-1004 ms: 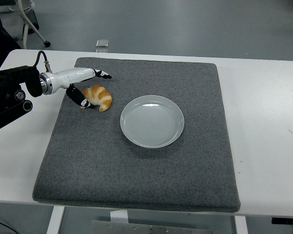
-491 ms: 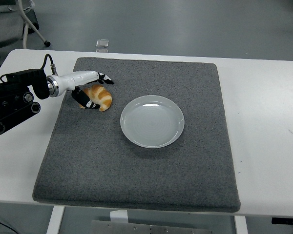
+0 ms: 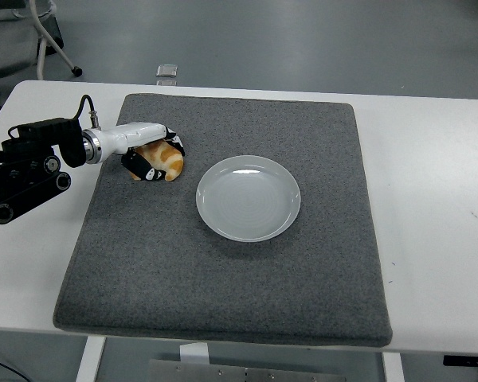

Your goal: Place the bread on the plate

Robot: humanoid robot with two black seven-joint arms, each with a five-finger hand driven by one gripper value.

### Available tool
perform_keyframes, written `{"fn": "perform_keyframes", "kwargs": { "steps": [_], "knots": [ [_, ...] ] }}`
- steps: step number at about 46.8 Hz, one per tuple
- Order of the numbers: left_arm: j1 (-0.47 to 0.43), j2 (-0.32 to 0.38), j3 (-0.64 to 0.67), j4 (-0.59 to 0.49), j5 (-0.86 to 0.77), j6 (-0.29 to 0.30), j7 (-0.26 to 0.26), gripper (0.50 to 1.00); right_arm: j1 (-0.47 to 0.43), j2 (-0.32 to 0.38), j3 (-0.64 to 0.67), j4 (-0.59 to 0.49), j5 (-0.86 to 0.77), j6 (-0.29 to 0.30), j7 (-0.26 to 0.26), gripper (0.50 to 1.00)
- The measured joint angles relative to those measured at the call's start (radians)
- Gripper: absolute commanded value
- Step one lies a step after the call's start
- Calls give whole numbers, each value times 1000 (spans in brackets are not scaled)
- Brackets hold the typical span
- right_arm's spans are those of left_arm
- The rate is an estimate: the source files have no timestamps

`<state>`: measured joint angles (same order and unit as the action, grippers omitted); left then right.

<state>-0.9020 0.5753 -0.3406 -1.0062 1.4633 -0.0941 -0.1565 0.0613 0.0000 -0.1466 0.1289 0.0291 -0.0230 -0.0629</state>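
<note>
one arm is in view, the left one, black and jointed, coming in from the left edge over the white table [image 3: 430, 151] and ending in the left hand [image 3: 147, 151] with its pale, white-cased back and dark fingers [image 3: 146, 171]. the hand sits at the far left part of the grey mat [image 3: 223, 286], and it is closed around the bread [image 3: 166, 159], a small golden croissant-shaped roll. upper fingers lie over the top of the roll and a lower digit curls under its near-left side, so the bread shows between them, mostly on the hand's right. whether the roll rests on the mat or is lifted just off it i cannot tell.

the bread is left of the plate [image 3: 248, 197] and a little farther back, near it but not touching, with a strip of bare mat between. the plate is round, pale and glossy, lying flat near the middle of the mat with nothing on it. beyond the table's far edge a small clear object [image 3: 167, 71] sits on the floor.
</note>
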Motion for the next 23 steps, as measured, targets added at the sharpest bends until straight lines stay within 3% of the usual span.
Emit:
{"fn": "perform_keyframes", "kwargs": {
  "steps": [4, 6, 8, 23],
  "knots": [
    [-1, 0, 0, 0, 0, 11, 0, 621, 0, 0, 0, 0, 0, 0, 0, 930],
    [-1, 1, 0, 0, 1, 14, 0, 577, 0, 0, 0, 0, 0, 0, 0, 930],
    [-2, 1, 0, 0, 1, 15, 0, 500, 0, 0, 0, 0, 0, 0, 0, 932],
    [-20, 0, -1, -3, 32, 22, -2, 500, 0, 0, 0, 0, 0, 0, 0, 930]
  ]
}}
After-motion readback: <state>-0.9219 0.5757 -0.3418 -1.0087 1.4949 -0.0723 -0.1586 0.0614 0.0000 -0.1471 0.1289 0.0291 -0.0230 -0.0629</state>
